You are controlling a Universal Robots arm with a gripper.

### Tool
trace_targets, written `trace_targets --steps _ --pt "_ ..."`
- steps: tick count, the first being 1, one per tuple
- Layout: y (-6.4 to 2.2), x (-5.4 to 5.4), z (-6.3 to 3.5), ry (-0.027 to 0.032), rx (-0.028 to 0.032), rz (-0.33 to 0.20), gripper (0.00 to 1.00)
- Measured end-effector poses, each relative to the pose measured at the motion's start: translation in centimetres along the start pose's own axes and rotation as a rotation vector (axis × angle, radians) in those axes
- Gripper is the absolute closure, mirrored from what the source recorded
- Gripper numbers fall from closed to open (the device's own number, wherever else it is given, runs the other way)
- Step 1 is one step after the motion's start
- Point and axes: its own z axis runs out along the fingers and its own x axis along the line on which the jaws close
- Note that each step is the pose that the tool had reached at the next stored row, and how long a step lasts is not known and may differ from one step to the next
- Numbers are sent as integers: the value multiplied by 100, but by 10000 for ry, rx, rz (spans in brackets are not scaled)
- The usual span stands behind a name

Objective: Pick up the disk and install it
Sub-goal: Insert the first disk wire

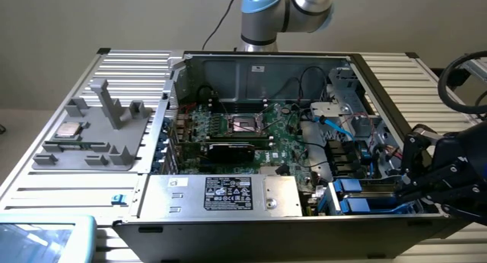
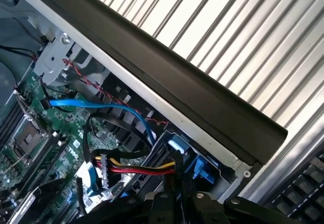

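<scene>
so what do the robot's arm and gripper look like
The arm is a silver-grey metal tube with light blue caps on its joints, and a thin black cable runs beside it. The gripper is black and blocky, built of jointed links.

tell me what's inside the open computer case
Green motherboard with a bare processor socket, a grey power supply, a blue cable, and blue drive rails beside the gripper. The drives' bodies sit hidden in the bay.

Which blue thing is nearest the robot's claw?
The blue rails in the near corner of the case, right beside the gripper. The blue cable lies farther back inside, and the blue clip sits outside the case.
</scene>
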Motion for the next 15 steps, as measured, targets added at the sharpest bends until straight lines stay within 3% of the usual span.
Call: trace_targets --steps 2,3,4,5,9,10,15 --pt "30 39 14 -32 24 5 84" --pt "43 56 20 -83 62 12 84" --pt "57 73 26 -176 130 23 84" --pt "68 88 32 -299 219 40 84" --pt "104 134 46 -881 645 115 84" --pt "106 136 47 -964 705 125 84" --pt "118 152 53 -968 701 155 84"
